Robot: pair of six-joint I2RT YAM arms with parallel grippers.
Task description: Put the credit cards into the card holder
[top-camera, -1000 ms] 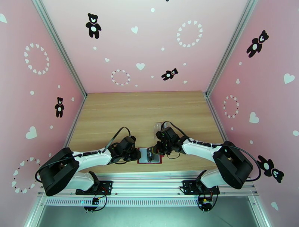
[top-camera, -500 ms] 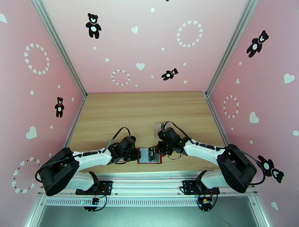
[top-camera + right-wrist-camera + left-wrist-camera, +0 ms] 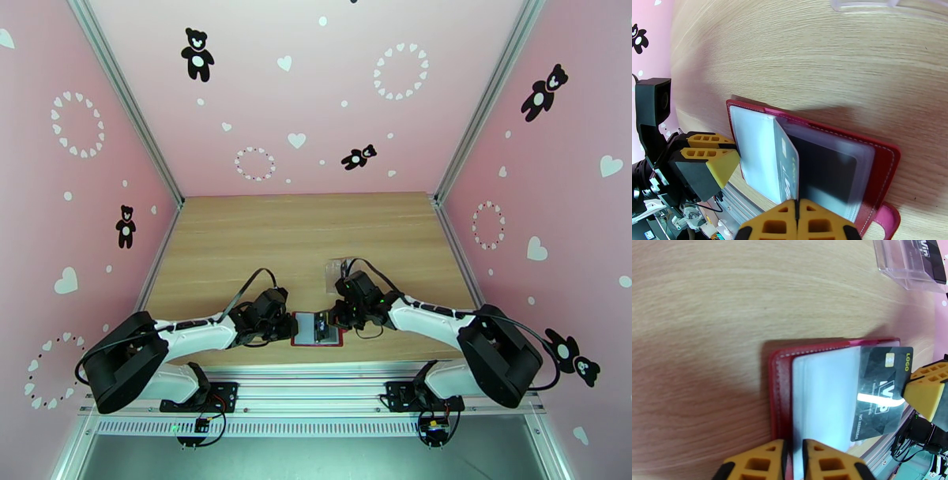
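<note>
One card holder (image 3: pixel 779 398): stitched red leather, glossy clear sleeves. My left claw (image 3: pixel 793 461) pinches its sleeve edge. My right claw (image 3: pixel 797 209) clamps a thin black credit card (image 3: pixel 881 390) at the opposite edge.

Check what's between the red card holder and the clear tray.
Just bare table: nothing between card holder and clear tray. Left and right wrist views show it.

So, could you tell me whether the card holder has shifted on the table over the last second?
No. The card holder lies in the same spot as before, just inside the near edge of the table.
</note>
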